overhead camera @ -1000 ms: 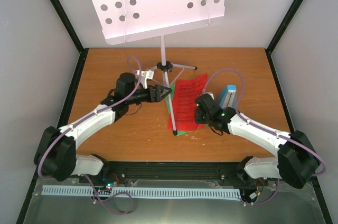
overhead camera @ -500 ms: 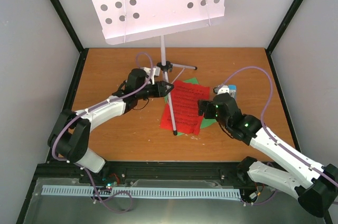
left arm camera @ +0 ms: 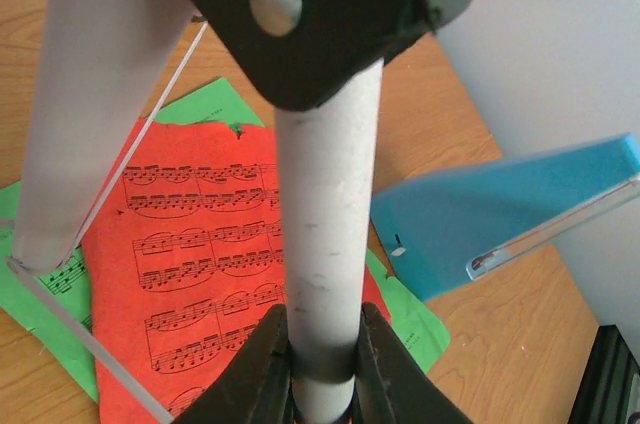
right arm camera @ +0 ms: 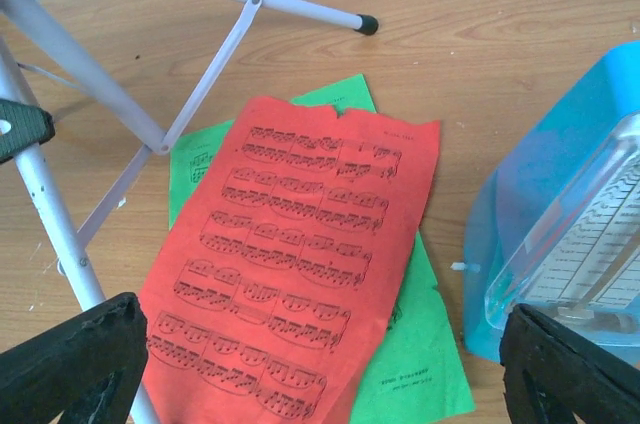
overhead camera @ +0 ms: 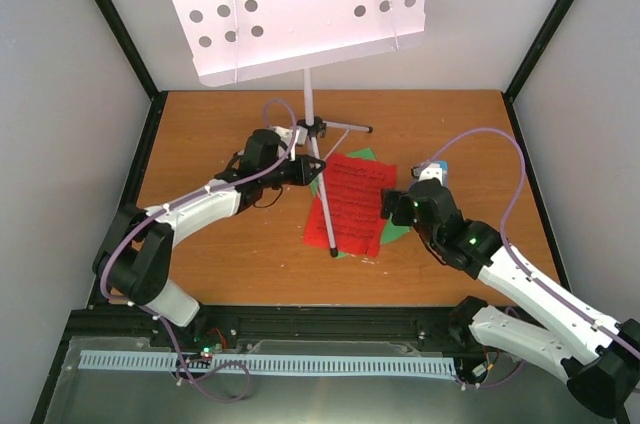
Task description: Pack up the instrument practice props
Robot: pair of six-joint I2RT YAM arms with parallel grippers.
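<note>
Music stand leg (left arm camera: 320, 244) sits clamped in left gripper (left arm camera: 322, 349); right gripper (overhead camera: 389, 206) gapes, seemingly above red sheet (right arm camera: 290, 264).

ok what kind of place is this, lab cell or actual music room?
Probably a lab robot test cell, not a music room: white walls and black frame posts box in a wooden table with staged props like the music stand.

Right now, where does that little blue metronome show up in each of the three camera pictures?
Top external: metronome right of centre, mostly hidden, only a small blue bit showing.
Left wrist: metronome at the right, right of the music stand leg.
Right wrist: metronome at the right edge, cut off by the frame.
Shared landmark: the red music sheet, left of it in every view.
</note>
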